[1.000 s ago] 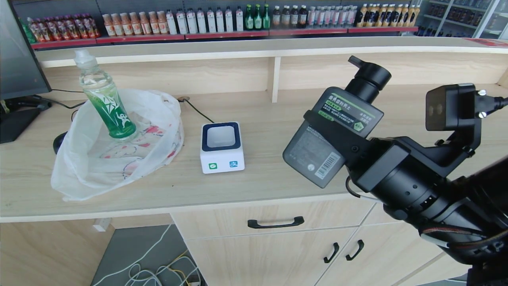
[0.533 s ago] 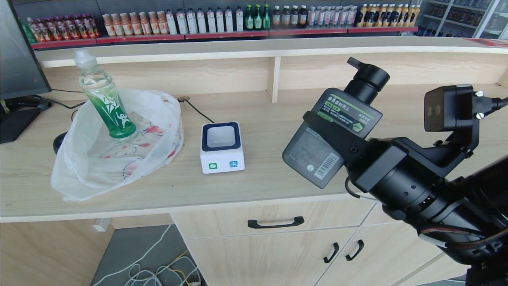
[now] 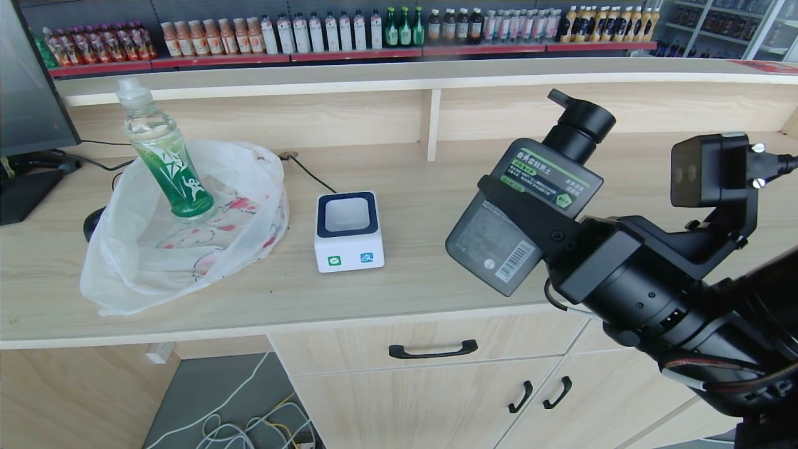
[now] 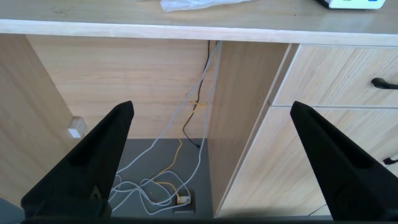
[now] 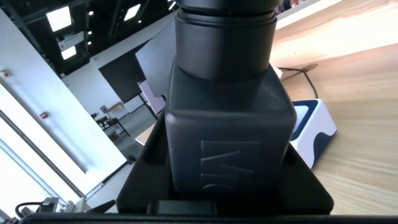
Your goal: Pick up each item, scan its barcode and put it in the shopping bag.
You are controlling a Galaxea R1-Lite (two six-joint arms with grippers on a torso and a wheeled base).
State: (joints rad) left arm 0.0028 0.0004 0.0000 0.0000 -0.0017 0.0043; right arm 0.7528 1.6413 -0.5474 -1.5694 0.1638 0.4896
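The leaning green bottle (image 3: 165, 153) could tip from the slack shopping bag (image 3: 124, 274). The pump bottle (image 3: 486, 237) shows its barcode (image 3: 515, 260) upward, away from the scanner (image 3: 347, 231) — a likely missed read. One bag, two bottles, one scanner. The left gripper (image 4: 211, 124) has its fingers (image 4: 93, 162) spread wide — the right gripper (image 3: 517, 206) clamps the pump bottle above the tabletop (image 3: 405, 280).

Left claw (image 4: 211, 107) gapes wide below the countertop (image 4: 124, 26).
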